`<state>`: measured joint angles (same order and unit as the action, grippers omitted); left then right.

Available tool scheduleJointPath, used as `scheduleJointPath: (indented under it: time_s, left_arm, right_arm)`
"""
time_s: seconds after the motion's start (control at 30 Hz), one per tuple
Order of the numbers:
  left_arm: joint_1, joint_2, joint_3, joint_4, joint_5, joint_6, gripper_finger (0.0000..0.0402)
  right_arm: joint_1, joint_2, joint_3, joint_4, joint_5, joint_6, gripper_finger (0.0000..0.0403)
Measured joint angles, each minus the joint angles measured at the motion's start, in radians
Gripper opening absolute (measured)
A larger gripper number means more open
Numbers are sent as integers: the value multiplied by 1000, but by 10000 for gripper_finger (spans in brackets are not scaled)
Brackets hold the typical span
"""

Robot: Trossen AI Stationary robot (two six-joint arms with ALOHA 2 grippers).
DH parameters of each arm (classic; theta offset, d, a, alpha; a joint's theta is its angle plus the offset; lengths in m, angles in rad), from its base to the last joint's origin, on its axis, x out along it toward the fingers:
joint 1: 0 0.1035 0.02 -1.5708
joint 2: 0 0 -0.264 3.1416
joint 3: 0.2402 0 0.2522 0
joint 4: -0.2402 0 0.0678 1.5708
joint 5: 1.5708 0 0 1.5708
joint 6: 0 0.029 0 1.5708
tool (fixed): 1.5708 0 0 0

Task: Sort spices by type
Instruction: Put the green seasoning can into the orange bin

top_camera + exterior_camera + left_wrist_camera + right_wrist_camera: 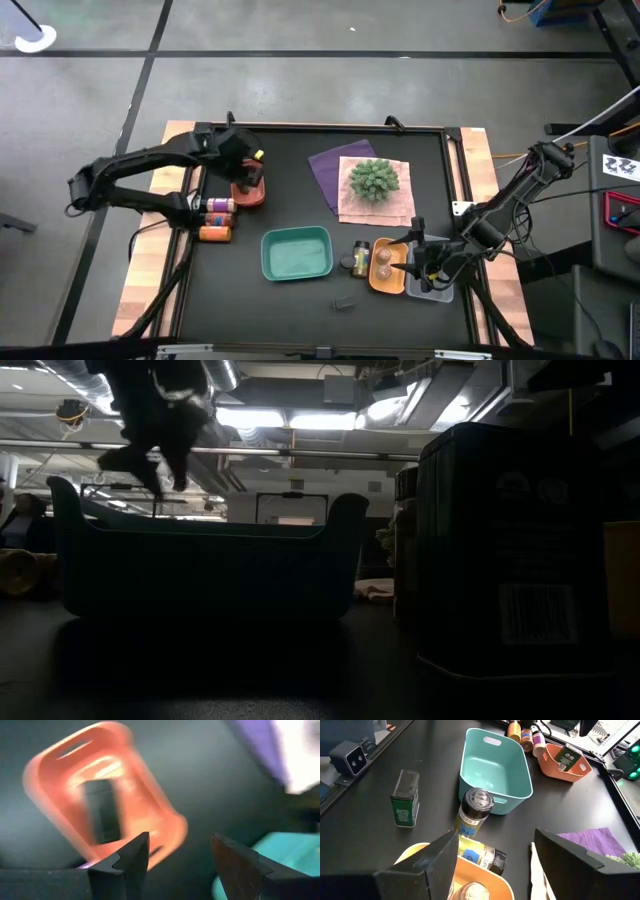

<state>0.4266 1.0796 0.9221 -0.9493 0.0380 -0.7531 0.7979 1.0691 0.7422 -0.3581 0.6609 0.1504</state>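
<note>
My left gripper (249, 178) (182, 857) hangs open above the red tray (250, 192) (100, 795), where a dark tin (102, 810) lies. My right gripper (415, 264) (496, 837) is open over the orange tray (388, 272) (475, 875), which holds amber jars (384, 262). Beside that tray one black-topped jar (475, 812) stands upright and another jar (485, 855) lies on its side. A green tin (406, 797) (343, 303) stands on the mat. More jars (216, 218) (522, 734) lie at the table's left.
The teal tray (297, 253) (495, 765) (205, 565) sits mid-table toward the near edge. A spiky green plant (374, 179) rests on pink and purple cloths (335, 170). A clear tray (432, 290) lies under the right gripper. Wooden strips (150, 270) border the black mat.
</note>
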Motion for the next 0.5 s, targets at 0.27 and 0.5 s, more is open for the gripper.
scheduleJointPath:
  time_s: [0.27,0.5]
  left_arm:
    - [-339,20,0,464,-43,12,196]
    - [-621,189,0,940,-167,174,196]
  right_arm:
    - [0,0,0,9,0,1,260]
    - [0,0,0,21,0,1,260]
